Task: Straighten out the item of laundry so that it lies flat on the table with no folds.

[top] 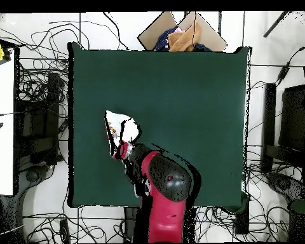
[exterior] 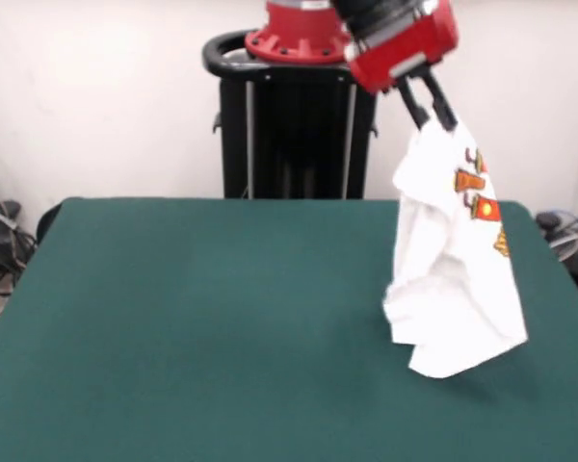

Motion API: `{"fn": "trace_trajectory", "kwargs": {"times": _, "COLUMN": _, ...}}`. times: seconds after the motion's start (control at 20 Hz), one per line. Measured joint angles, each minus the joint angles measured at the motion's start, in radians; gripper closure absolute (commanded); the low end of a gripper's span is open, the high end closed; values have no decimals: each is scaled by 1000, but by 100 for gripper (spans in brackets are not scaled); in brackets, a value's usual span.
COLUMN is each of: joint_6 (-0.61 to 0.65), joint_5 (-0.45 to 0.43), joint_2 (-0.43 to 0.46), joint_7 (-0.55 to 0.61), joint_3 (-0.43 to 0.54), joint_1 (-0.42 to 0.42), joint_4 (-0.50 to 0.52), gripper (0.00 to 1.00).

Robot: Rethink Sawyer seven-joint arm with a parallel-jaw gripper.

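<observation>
The white T-shirt (exterior: 453, 269) with red and orange food cartoons hangs from my gripper (exterior: 435, 117), which is shut on its top edge. It dangles in folds above the right part of the dark green table (exterior: 193, 327); I cannot tell whether its lowest corner touches the top. In the overhead view the shirt (top: 120, 130) shows as a small white patch at the left part of the table (top: 193, 95), just beyond my arm (top: 164, 178).
The black pedestal (exterior: 294, 125) stands at the table's far side. A cardboard box with clothes (top: 180, 35) sits beyond the table's far edge in the overhead view. Cables lie on the floor around the table.
</observation>
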Motion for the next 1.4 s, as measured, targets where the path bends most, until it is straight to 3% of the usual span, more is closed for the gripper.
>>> {"fn": "trace_trajectory", "kwargs": {"times": 0.15, "joint_6": 41, "joint_5": 70, "joint_2": 62, "joint_7": -146, "joint_3": -4, "joint_1": 29, "joint_4": 1, "gripper": 100}}
{"fn": "trace_trajectory", "kwargs": {"times": 0.6, "joint_6": 58, "joint_5": 122, "joint_2": 151, "joint_7": -167, "joint_3": -57, "joint_1": 49, "joint_4": 0, "gripper": 100}}
{"fn": "trace_trajectory", "kwargs": {"times": 0.95, "joint_6": 58, "joint_5": 341, "joint_2": 267, "joint_7": -246, "joint_3": -197, "joint_1": 108, "joint_4": -27, "gripper": 100}}
{"fn": "trace_trajectory", "kwargs": {"times": 1.1, "joint_6": 58, "joint_5": 399, "joint_2": 323, "joint_7": -331, "joint_3": -245, "joint_1": 113, "joint_4": -45, "gripper": 100}}
{"fn": "trace_trajectory", "kwargs": {"times": 1.15, "joint_6": 58, "joint_5": 436, "joint_2": 370, "joint_7": -414, "joint_3": -280, "joint_1": 109, "joint_4": -61, "gripper": 100}}
{"fn": "trace_trajectory", "kwargs": {"times": 1.4, "joint_6": 61, "joint_5": 533, "joint_2": 480, "joint_7": -609, "joint_3": -342, "joint_1": 98, "joint_4": -103, "gripper": 100}}
